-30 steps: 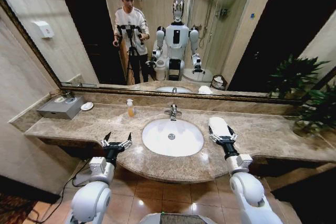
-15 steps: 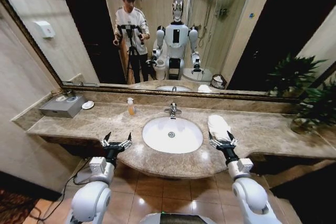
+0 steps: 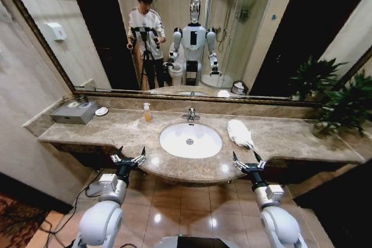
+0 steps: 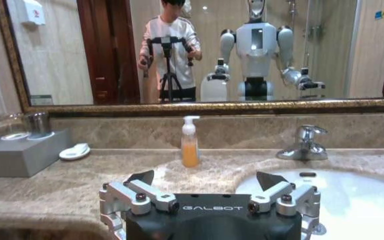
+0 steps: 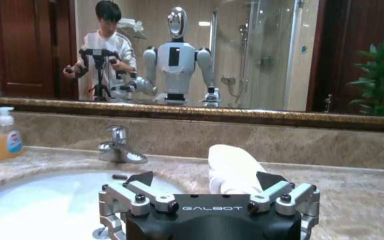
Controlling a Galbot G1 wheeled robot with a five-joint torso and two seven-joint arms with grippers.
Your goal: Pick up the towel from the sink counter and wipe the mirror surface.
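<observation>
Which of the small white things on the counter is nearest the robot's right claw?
The towel, the soft wad right of the basin, just beyond the right gripper. The small white dish sits far left.

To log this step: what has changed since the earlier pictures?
The camera has drawn back. The right gripper, earlier at the towel, is apart from it, open at the sink counter front edge. The towel lies beside the basin; the left gripper stays open, left of it.
</observation>
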